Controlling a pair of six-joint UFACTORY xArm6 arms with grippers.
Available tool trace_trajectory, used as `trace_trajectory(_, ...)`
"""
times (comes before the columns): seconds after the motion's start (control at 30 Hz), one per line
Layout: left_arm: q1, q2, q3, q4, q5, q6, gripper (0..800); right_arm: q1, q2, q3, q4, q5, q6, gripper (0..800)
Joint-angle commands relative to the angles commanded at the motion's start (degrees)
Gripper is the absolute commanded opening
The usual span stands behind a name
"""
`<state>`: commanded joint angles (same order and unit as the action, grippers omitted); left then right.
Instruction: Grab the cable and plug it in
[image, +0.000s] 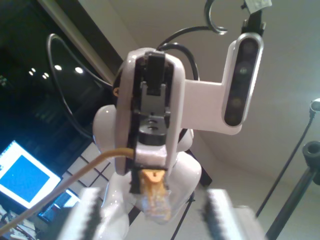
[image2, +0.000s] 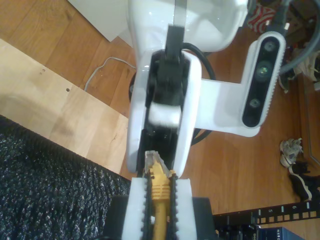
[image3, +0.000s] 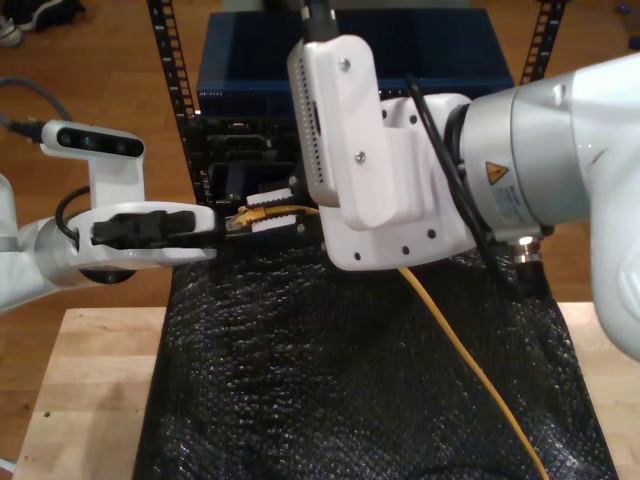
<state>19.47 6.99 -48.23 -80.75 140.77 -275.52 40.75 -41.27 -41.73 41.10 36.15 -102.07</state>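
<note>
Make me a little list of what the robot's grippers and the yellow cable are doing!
cable: yellow, runs over the black mat
plug: clear, sticks out past my second gripper's jaws
second gripper: jaws shut on the cable, just behind the plug
first gripper: jaws open, facing the plug
plugged in: not yet
</note>
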Motion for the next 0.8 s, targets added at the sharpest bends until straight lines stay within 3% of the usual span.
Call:
trace_trajectory(0.23,0.1,-0.3,-0.1,-0.1,-1.6,0.3,779,-0.3,0.0,-0.3,0.3,0.0,0.3,2)
trace_trajectory(0.43,0.4,-0.9,-0.4,-0.1,-6.9,0.7,789,-2.8,2.0,-1.1,0.3,0.0,2.4,2)
trace_trajectory(0.8,0.8,-5.8,-1.8,0.2,-18.1,9.7,795,-15.1,3.8,-1.6,0.2,6.4,5.4,1)
